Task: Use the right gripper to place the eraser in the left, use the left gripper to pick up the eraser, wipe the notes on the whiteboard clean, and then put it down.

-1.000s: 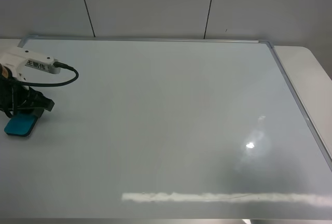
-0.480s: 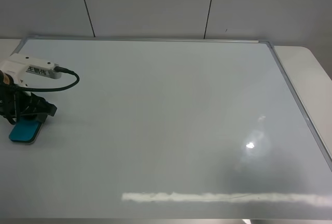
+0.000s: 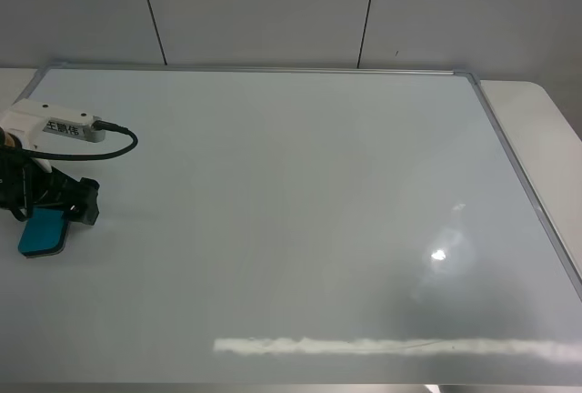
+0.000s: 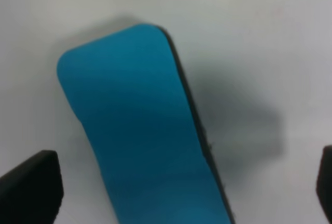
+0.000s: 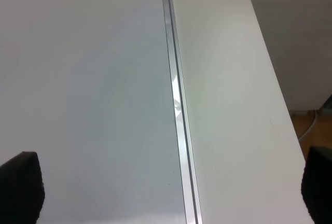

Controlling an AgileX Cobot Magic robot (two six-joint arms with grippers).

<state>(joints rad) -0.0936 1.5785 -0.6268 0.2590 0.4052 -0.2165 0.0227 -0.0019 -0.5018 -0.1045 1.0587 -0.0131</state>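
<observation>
Jaws of the black left gripper [image 4: 171, 193] stand wide, clear of the teal-blue rounded eraser [image 4: 140, 130] lying on the glossy white whiteboard [image 3: 300, 211]; the left wrist view alone shows the gap.

Lying flat on a white table [image 3: 536, 120]: a whiteboard [image 3: 300, 211], nearly covering it. Resting on the whiteboard, under the left gripper [image 3: 41, 209] and between its parted jaws: an eraser [image 3: 43, 234].
</observation>
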